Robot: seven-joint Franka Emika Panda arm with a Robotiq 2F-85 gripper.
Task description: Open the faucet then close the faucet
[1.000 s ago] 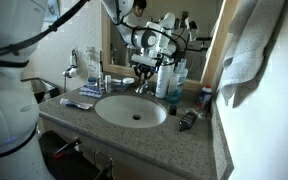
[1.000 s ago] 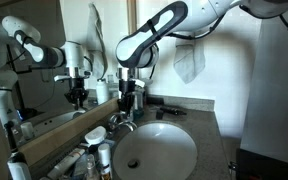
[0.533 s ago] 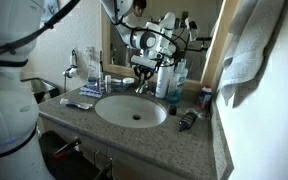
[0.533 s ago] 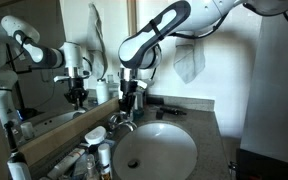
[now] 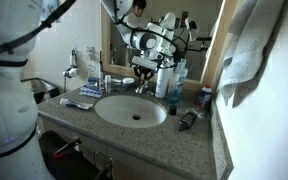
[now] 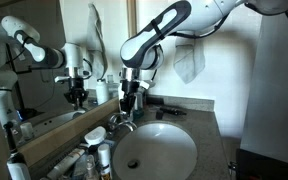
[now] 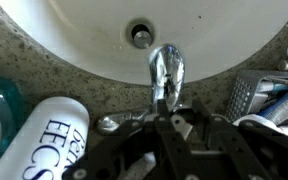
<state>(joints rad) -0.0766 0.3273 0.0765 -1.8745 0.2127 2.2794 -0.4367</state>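
The small chrome faucet (image 5: 141,87) stands at the back rim of the oval white sink (image 5: 109,112), and shows in both exterior views (image 6: 120,122). My gripper (image 5: 144,72) hangs straight down onto its top (image 6: 129,103). In the wrist view the spout (image 7: 166,70) points over the sink (image 7: 84,40) toward the drain. The dark fingers (image 7: 170,124) sit close together, with a bit of the chrome handle between them. No water shows.
White-and-blue bottles (image 5: 167,78) stand right beside the faucet, one close in the wrist view (image 7: 59,135). A black cylindrical gadget (image 5: 187,119) lies on the granite counter. A towel (image 5: 249,45) hangs nearby. A mesh basket (image 7: 252,95) and small items (image 5: 81,100) flank the sink.
The arm has stayed still above the faucet; the gripper stays at the handle. Nothing has moved.
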